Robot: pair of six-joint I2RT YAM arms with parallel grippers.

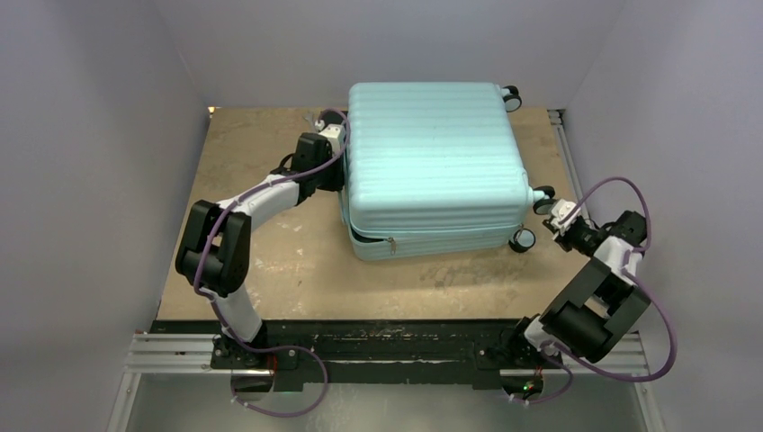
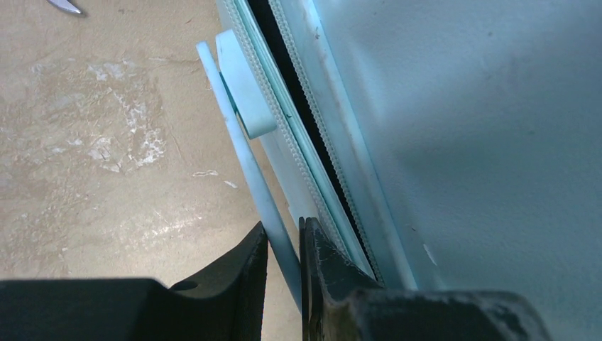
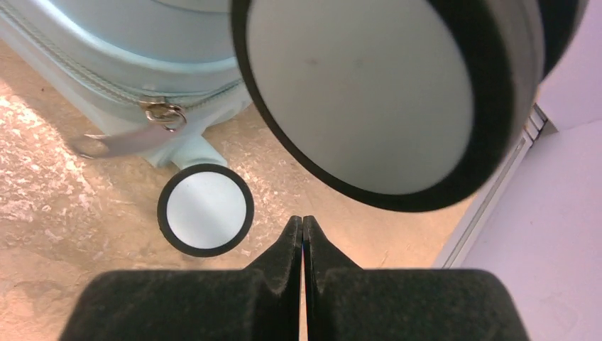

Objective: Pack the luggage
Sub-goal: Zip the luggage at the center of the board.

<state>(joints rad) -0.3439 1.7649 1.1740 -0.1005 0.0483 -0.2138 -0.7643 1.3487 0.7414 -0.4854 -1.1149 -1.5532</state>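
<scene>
The luggage (image 1: pixel 432 162), a pale mint ribbed hard-shell suitcase, lies flat on the board with its lid down. The two rows of zipper teeth (image 2: pixel 312 142) stand apart with a dark gap between them. My left gripper (image 1: pixel 335 137) is at the suitcase's left side, and its jaws (image 2: pixel 284 231) are shut on the thin pale-blue side handle (image 2: pixel 245 163). My right gripper (image 1: pixel 560 216) is shut and empty (image 3: pixel 303 220) well above the board, beside the suitcase's right-hand wheels (image 3: pixel 206 209). A bigger-looking wheel (image 3: pixel 362 92) is close above it.
A metal zipper pull (image 3: pixel 163 114) hangs at the suitcase's front corner, and it also shows in the top view (image 1: pixel 391 245). The brown board (image 1: pixel 270 261) ends at a metal rail (image 1: pixel 565 144) on the right. Grey walls close in on both sides and the back.
</scene>
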